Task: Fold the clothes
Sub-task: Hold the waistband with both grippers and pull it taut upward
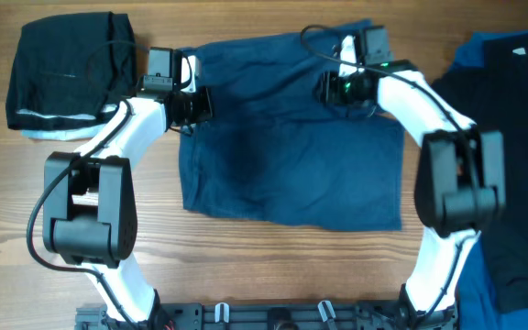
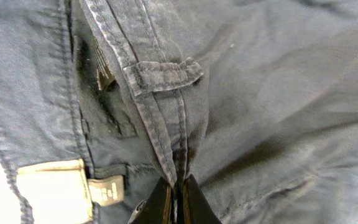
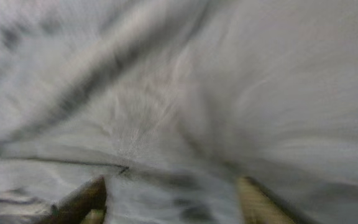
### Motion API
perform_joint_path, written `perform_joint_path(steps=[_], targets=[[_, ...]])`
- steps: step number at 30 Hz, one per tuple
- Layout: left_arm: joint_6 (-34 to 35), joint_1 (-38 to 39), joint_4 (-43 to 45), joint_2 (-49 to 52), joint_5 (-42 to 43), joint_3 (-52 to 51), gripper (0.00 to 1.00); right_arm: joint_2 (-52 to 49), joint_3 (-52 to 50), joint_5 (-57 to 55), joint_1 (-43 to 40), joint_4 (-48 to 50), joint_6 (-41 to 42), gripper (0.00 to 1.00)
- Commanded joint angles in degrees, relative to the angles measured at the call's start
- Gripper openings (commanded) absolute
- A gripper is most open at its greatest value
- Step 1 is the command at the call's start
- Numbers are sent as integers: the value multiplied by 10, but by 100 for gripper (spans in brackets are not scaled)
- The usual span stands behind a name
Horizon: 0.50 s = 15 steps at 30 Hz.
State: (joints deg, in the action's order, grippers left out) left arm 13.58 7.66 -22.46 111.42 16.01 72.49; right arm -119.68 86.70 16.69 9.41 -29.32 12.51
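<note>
Nearest the left wrist lens, the left jaws are pressed shut on a stitched waistband seam of the dark navy-blue cotton shorts (image 2: 260, 93), just below a belt loop (image 2: 163, 74) and near a pale sewn-in label (image 2: 51, 190). In the right wrist view the right jaws stand wide apart over blurred fabric, gripping nothing that I can make out. From overhead the shorts lie in the middle of the wooden worktop (image 1: 246, 266) as a rough rectangle, with 1 arm near each far corner. This looks like a fold in hand, not a finished one: the bundle is broad and its far edge rumpled. 1 black garment (image 1: 67, 69) sits folded at the far left. A heap of black and royal-blue clothes (image 1: 511, 137) at the right appears unfolded, so most of the work seems to remain.
</note>
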Motion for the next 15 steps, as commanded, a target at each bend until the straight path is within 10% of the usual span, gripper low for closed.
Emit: perform_joint_path(steps=[1,9,15], targets=[[-18,-4,-10,-17,-113,-2,4,95,7,-60,-4,3,-21,75],[-18,-4,-17,-16,-145,-2,4,84,3,-144,-4,7,-50,75],[-18,-4,-21,-17,-146,-1,4,82,0,-203,-21,19,-66,54]])
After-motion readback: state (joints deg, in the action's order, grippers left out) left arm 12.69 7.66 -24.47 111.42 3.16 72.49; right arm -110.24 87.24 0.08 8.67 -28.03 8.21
